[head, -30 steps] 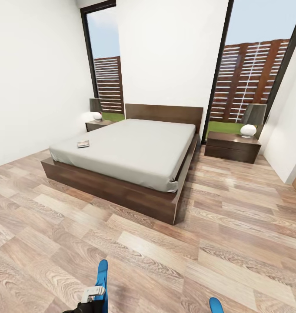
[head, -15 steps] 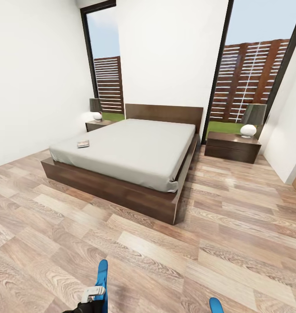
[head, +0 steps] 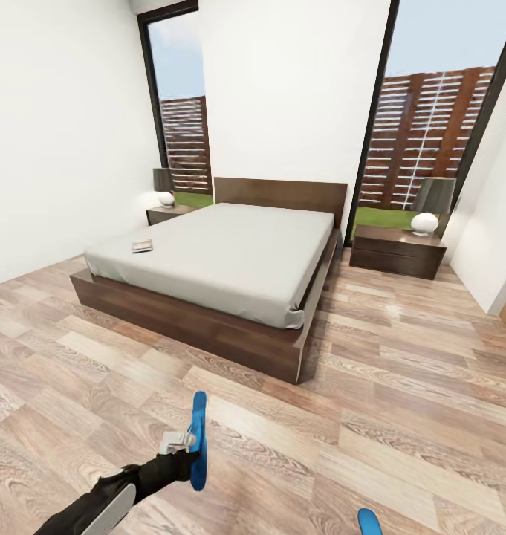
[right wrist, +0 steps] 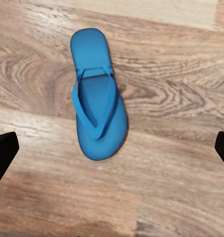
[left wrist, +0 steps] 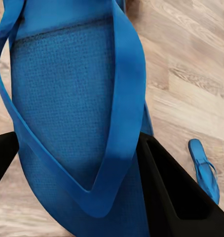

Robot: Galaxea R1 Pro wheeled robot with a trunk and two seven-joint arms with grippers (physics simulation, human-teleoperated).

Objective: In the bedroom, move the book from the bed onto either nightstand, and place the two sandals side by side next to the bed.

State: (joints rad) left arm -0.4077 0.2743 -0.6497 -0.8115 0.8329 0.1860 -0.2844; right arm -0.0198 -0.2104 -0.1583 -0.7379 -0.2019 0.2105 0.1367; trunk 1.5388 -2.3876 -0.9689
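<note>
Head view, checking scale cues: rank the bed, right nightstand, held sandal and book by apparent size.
1. bed
2. right nightstand
3. held sandal, nearer the camera, so unsure against the nightstand
4. book

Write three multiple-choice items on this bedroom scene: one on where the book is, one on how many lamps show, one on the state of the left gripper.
1. Where does the book lie?
A. on the floor
B. on the bed
C. on a nightstand

2. How many lamps show in the head view?
A. two
B. one
C. three

3. What is the state of the left gripper?
A. open over the floor
B. shut on nothing
C. shut on a sandal

Key:
1 B, the book rests on the bed near its left edge.
2 A, one lamp stands left of the bed, another lamp right of it.
3 C, the left gripper grips the held sandal on edge above the floor; the other sandal lies flat on the floor.
</note>
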